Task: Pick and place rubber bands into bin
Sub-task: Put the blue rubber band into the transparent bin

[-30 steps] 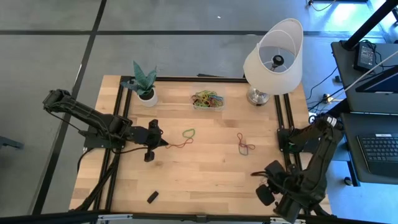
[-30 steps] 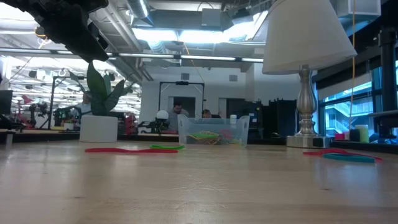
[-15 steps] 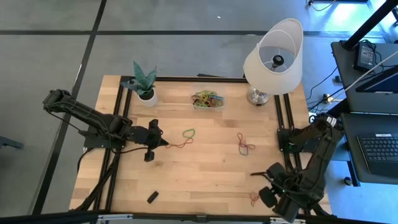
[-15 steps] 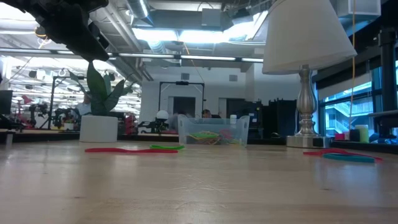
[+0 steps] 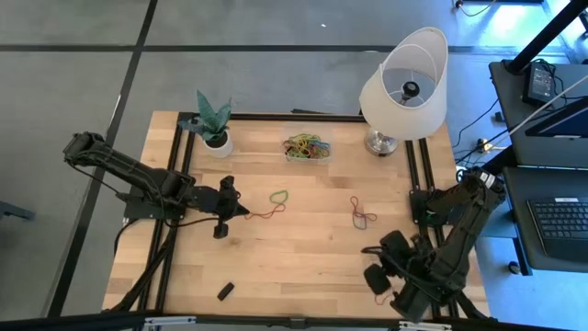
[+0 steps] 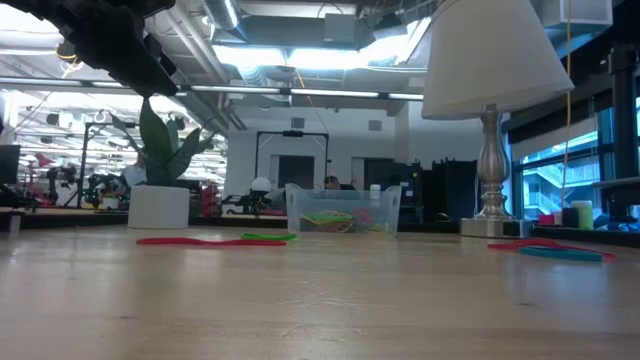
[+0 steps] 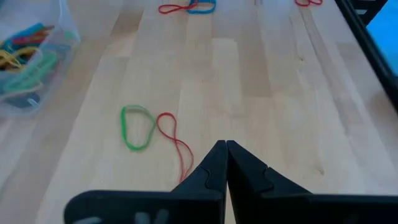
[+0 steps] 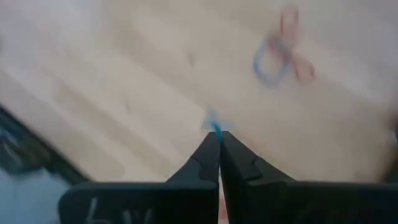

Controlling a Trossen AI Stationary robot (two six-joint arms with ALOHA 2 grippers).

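Note:
Bright rubber bands fill the clear bin [image 5: 307, 148] at the table's far middle. A green band [image 7: 137, 127] and a red band [image 7: 174, 140] lie flat on the wood, just in front of my left gripper [image 5: 242, 212], which hangs shut above the red band's near end without touching it. A red and blue pair [image 5: 362, 214] lies right of centre. My right gripper [image 5: 367, 250] hovers near the front right, shut, with a bit of blue rubber band [image 8: 214, 127] at its tips. My right gripper pinches a short bit of blue band [image 8: 215, 129] between the very ends of its two fingers, which slant steeply down at the table. Only that bit shows past the fingertips. The rest of the band is hidden or blurred.
A white plant pot [image 5: 217, 142] stands at the far left and a lamp [image 5: 404, 83] at the far right, on either side of the bin. A small black block [image 5: 225, 291] lies near the front edge. Bare wood lies between the two grippers.
My right arm has swung a little toward the table's left along the front edge, and its wrist has turned. A red band that showed by the front right edge half a second ago is now partly covered by that arm.

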